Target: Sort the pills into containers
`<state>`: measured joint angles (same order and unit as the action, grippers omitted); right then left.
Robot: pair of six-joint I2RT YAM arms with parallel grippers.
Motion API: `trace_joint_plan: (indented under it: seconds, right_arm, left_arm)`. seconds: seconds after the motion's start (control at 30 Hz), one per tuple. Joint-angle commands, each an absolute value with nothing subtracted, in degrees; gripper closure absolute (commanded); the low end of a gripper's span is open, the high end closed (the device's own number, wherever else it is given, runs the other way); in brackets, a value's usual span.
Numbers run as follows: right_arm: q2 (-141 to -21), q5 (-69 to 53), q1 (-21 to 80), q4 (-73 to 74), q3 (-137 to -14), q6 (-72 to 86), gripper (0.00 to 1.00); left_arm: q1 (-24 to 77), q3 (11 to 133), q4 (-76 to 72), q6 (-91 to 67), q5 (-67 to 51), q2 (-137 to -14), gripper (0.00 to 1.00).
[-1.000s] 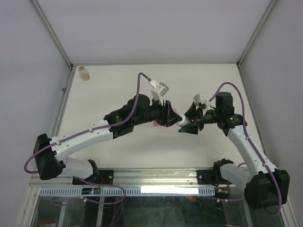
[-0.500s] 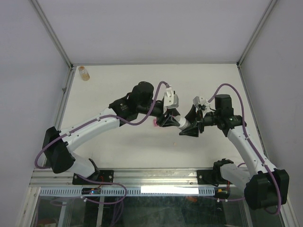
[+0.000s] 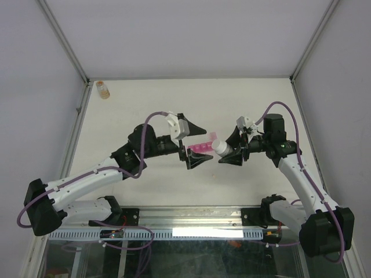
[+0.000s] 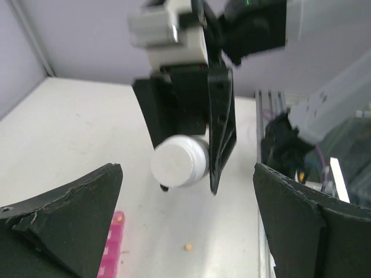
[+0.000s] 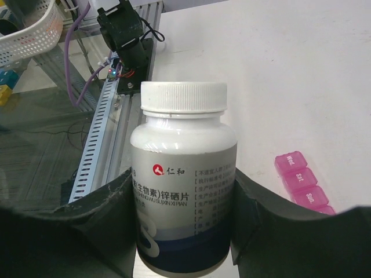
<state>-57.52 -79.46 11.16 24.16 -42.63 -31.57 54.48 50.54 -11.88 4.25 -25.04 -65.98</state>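
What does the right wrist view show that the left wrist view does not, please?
Only the right wrist view shows the printed label of the white-capped bottle, day names on the pink organiser and a white basket off the table. Only the left wrist view shows a tiny pill loose on the table and the right gripper from outside. Both show the bottle in that grip and part of the organiser.

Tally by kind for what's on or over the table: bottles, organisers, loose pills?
Bottles: 2 (white-capped bottle, amber bottle)
Pink organiser: 1
Loose pill: 1, seen in the left wrist view
Total: 4
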Motion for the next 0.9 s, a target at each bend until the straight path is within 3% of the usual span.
trace_joint_plan:
  seconds: [0.0, 0.1, 0.2, 0.37, 0.5, 0.87]
  right_arm:
    - [-56.9, -80.0, 11.1, 21.9, -44.8, -31.5, 1.0]
    - [-57.1, -79.8, 11.1, 21.9, -44.9, -31.5, 1.0]
    - [-57.3, -79.8, 11.1, 21.9, -44.9, -31.6, 1.0]
    - [-57.5, -79.7, 11.2, 21.9, -44.9, -31.6, 1.0]
    - [-57.5, -79.5, 11.1, 21.9, -44.8, -31.6, 1.0]
    - [-57.6, -79.5, 11.2, 22.0, -44.8, -31.6, 1.0]
  left_arm:
    - [54.3, 48.6, -24.5, -14.9, -14.7, -59.5, 0.01]
    - [54.2, 45.9, -24.0, -27.2, -10.2, -57.9, 0.03]
    - [54.8, 45.7, -17.5, -36.9, -3.7, -57.8, 0.13]
    - [61.4, 54.8, -1.9, -35.3, 8.5, -62.7, 0.18]
    - [62.0, 59.5, 1.6, -33.7, 7.8, -67.0, 0.29]
    - [62.1, 65.6, 3.9, -31.6, 3.4, -74.0, 0.41]
